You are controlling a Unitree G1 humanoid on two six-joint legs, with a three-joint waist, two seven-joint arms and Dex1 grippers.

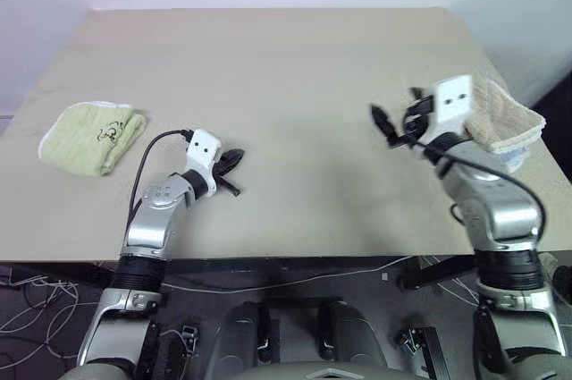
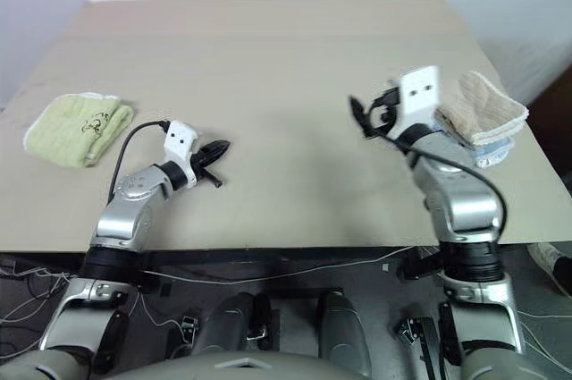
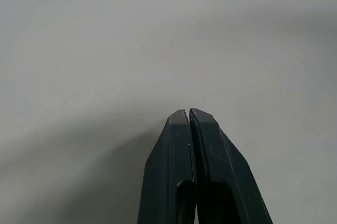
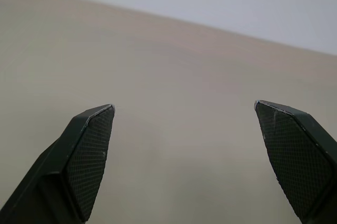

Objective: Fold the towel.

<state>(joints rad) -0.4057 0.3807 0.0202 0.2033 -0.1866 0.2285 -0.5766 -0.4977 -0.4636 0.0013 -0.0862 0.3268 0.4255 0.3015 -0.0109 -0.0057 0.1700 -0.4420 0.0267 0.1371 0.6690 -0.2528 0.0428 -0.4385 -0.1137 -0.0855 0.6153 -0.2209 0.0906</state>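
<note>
The beige towel [image 1: 509, 121] lies folded in a thick bundle at the table's right edge, on top of a small light-blue towel [image 1: 516, 158]. My right gripper [image 1: 393, 121] hangs above the table just left of the bundle, apart from it. It is open, its fingers [image 4: 89, 145] spread wide with nothing between them. My left gripper [image 1: 236, 159] sits low over the table left of centre. It is shut and empty, with its fingertips [image 3: 179, 124] pressed together over bare tabletop.
A small light-green folded towel [image 1: 94, 134] lies near the left edge of the tan table [image 1: 295, 67]. The table's front edge runs just below both arms. Cables hang under it.
</note>
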